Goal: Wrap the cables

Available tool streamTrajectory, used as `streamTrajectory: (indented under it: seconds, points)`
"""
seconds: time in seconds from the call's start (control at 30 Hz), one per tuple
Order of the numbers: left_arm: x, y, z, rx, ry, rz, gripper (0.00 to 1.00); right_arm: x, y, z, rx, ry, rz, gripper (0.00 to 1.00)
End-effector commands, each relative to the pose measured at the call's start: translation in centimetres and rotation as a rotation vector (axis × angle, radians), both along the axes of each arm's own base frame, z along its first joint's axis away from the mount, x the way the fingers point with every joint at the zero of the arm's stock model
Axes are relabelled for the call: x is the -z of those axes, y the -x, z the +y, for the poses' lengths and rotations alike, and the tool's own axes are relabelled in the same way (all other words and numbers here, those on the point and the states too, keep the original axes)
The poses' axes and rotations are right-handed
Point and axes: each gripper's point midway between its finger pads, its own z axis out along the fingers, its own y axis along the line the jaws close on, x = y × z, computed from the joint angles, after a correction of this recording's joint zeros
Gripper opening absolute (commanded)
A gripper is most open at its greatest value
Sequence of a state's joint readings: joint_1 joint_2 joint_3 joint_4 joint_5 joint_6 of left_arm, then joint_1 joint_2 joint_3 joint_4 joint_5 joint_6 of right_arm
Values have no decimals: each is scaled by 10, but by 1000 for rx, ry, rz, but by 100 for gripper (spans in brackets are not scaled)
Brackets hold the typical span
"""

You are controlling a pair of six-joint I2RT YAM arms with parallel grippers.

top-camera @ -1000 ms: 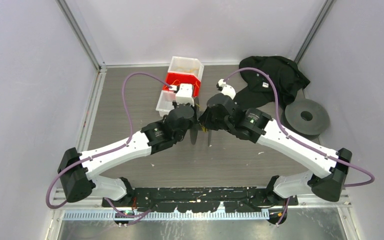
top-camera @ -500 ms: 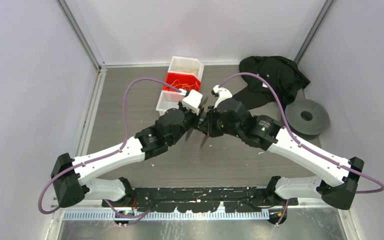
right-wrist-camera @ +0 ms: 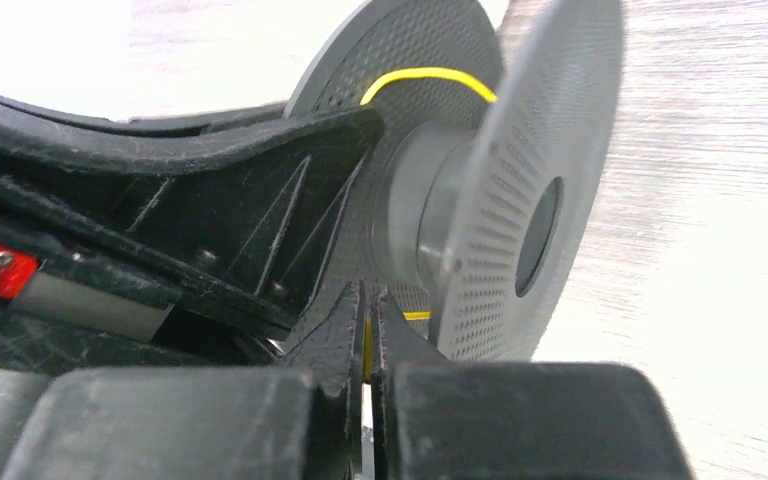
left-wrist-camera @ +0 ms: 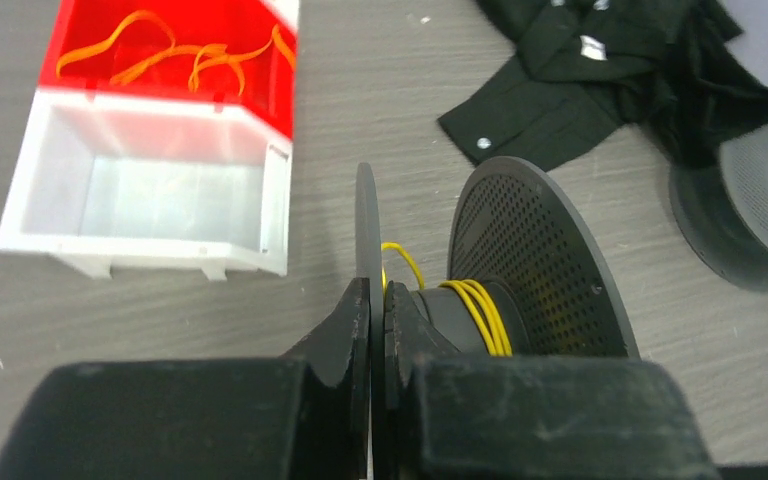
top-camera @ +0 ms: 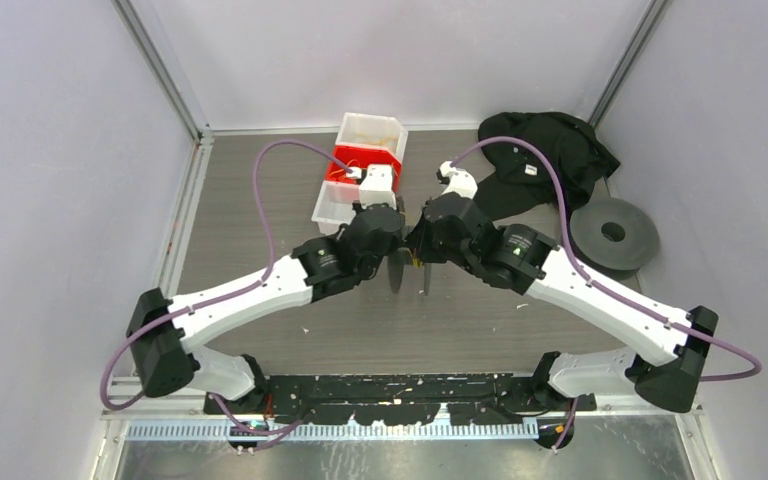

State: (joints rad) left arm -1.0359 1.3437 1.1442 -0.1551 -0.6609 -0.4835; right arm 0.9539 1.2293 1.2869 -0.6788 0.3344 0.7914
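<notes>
Yellow cable [left-wrist-camera: 480, 312] coils round dark grey spool [left-wrist-camera: 545, 250].

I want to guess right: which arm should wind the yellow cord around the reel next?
Probably right: the right gripper pinches the yellow cord beside the reel; the left gripper clamps the reel's disc.

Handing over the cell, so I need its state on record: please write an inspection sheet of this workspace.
Surface: grey wood-grain table, a few pale specks.
Job's things: thin yellow cable partly wound on perforated grey spool; loose yellow cords in red bin.
Clutter: white bin; crumpled black cloth; second grey spool lying flat.
Grippers: left gripper shut on the spool's flange; right gripper shut on the yellow cable.
Cables: purple arm hoses, looping free.
Surroundings: pale walls; metal frame rails; scuffed black panel and toothed strip at the front edge.
</notes>
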Motion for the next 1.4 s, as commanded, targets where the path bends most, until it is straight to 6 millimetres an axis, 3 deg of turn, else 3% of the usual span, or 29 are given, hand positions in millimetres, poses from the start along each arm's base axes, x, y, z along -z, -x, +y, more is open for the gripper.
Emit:
streamTrajectory:
  seconds: [0.0,0.3,0.57,0.83,1.17,1.37]
  points:
    - [29,7,27,-237,54,201,0,-10,-59,-74,406,158,-167,0]
    - [69,12,28,-399,44,366,0,34,-70,-81,460,251,-161,0]
    - [86,13,25,-416,153,372,0,65,-67,-82,537,151,-85,0]
    - [63,7,29,-378,124,343,0,57,-60,-80,475,113,-90,0]
    - [70,-3,38,-367,49,506,0,55,-28,-105,385,63,-145,0]
    - [59,-9,26,-377,56,548,1,70,-11,-101,249,92,-120,0]
